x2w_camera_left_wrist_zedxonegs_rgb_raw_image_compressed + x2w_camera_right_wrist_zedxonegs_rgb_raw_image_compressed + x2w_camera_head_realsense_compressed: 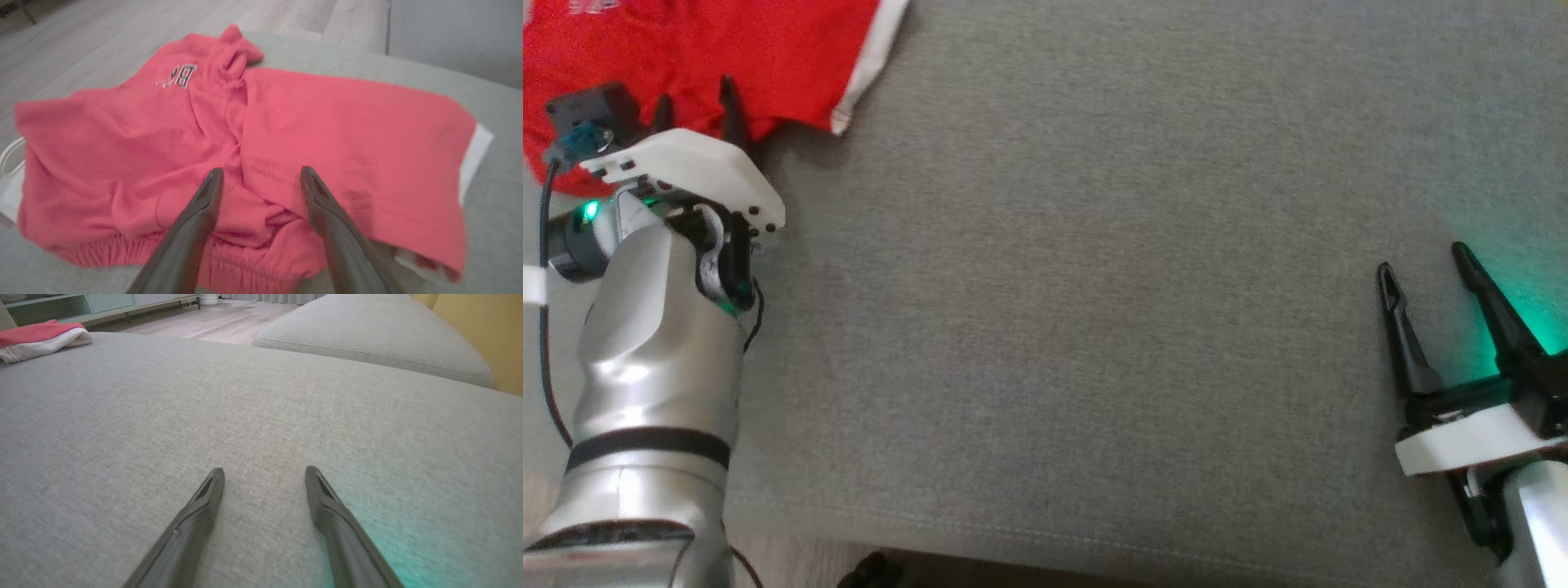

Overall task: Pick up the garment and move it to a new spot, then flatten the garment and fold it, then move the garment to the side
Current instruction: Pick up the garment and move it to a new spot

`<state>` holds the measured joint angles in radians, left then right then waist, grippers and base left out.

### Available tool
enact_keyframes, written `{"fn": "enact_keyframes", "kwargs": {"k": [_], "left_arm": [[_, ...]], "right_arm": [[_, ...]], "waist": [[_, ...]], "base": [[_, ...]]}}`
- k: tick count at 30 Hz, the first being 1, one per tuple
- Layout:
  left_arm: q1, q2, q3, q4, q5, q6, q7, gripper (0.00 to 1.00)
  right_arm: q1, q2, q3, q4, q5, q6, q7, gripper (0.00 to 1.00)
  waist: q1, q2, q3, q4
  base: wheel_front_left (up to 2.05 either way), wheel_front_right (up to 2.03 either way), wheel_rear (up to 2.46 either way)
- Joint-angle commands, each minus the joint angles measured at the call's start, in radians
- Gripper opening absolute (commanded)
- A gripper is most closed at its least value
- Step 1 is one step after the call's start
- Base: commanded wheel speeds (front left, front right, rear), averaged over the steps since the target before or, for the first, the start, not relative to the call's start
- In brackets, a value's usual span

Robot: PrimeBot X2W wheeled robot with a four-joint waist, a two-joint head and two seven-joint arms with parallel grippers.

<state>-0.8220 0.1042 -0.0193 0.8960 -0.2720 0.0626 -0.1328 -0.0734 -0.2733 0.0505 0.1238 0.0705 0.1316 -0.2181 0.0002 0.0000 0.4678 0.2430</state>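
The garment [686,49] is red with white trim and lies rumpled at the far left corner of the grey cushion [1094,286]. The left wrist view shows this garment [327,130] close up, with an elastic waistband towards me and a small printed logo on the far side. My left gripper [696,98] hangs open just above its near edge, the fingers [204,204] spread with nothing between them. My right gripper [1421,269] stands open over bare cushion at the lower right, far from the cloth. In the right wrist view the garment [41,337] is a small heap at the far left.
The cushion's front seam [1013,531] runs along the bottom, with floor beyond it. A second grey cushion [367,339] adjoins at the back right. Wooden floor [122,24] lies past the garment, and a low shelf unit [81,304] stands in the distance.
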Motion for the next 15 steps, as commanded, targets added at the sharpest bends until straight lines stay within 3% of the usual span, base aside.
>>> {"fn": "enact_keyframes", "kwargs": {"k": [1,4,5,6,11,15], "left_arm": [[-0.030,0.061,0.017,0.018,0.012,-0.002,0.006,1.00],[-0.069,0.064,0.013,0.118,0.006,-0.012,0.028,1.00],[-0.080,0.065,0.012,0.145,0.001,-0.022,0.034,0.09],[-0.089,0.070,0.010,0.168,0.002,-0.026,0.035,0.00],[-0.124,0.094,-0.014,0.227,0.018,-0.048,-0.012,0.00],[-0.162,0.087,-0.027,0.221,0.012,-0.095,-0.070,0.00]], "right_arm": [[0.019,-0.027,0.012,-0.019,0.006,-0.001,0.009,1.00],[0.035,-0.035,0.005,-0.038,0.013,-0.001,0.020,1.00],[0.039,-0.035,0.000,-0.042,0.015,-0.001,0.024,1.00],[0.043,-0.035,-0.004,-0.045,0.016,-0.001,0.027,1.00],[0.058,-0.014,-0.020,-0.043,0.024,-0.001,0.029,1.00],[0.069,0.019,-0.007,-0.015,0.027,-0.001,0.022,1.00]], "waist": [[-0.0002,0.0000,0.024,-0.030],[-0.0002,0.0000,0.026,-0.043],[-0.0002,0.0000,0.024,-0.046],[-0.0002,0.0000,0.021,-0.050],[-0.0002,0.0000,-0.017,-0.056],[-0.0002,0.0000,-0.085,-0.050]], "base": [[0.00,0.00,0.00],[0.00,0.00,0.00],[0.00,0.00,0.00],[0.00,0.00,0.00],[0.00,0.00,0.00],[0.00,0.00,0.00]]}}
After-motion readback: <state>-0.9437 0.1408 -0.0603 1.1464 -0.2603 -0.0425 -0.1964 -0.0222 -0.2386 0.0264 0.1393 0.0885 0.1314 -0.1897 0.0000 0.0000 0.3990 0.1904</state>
